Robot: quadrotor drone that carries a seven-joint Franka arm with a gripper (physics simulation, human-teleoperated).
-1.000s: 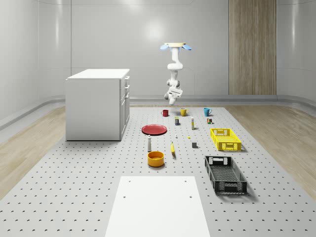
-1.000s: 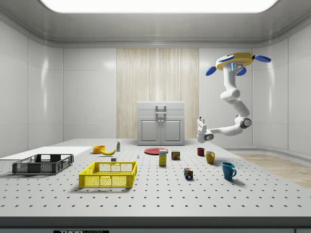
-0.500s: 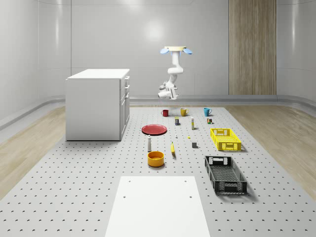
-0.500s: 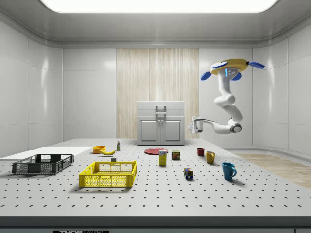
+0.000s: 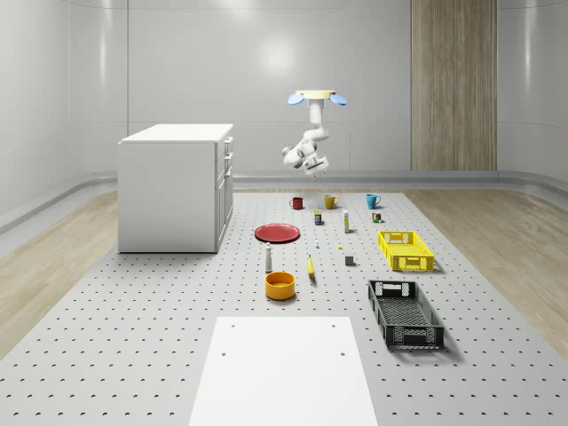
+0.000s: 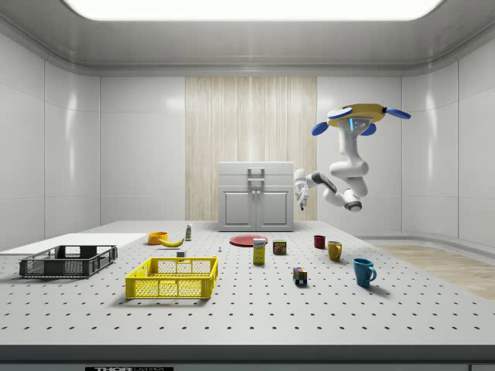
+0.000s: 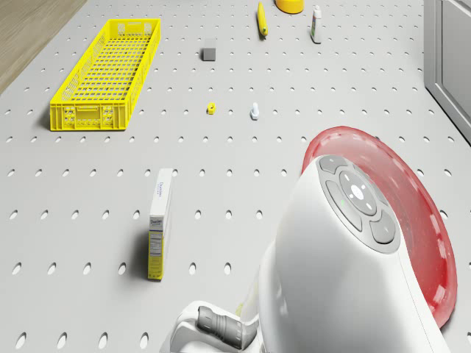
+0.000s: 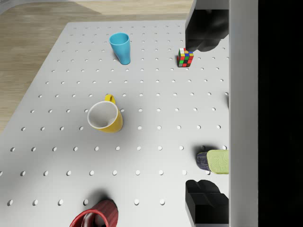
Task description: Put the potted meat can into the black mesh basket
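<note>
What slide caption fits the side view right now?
Drone hovers above the mugs' end of the table, arm folded, potted meat can untouched, black mesh basket far off.

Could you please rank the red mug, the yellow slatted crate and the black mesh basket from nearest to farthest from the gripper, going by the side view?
1. Red mug, on the table almost beneath the gripper.
2. Yellow slatted crate, farther towards the side view's left, near the camera.
3. Black mesh basket, at the far left of the side view.

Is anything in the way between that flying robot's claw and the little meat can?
Nothing visible. The drone hovers over the table's far end, the gripper hangs high, and only open air separates it from the potted meat can. The red mug stands aside.
</note>
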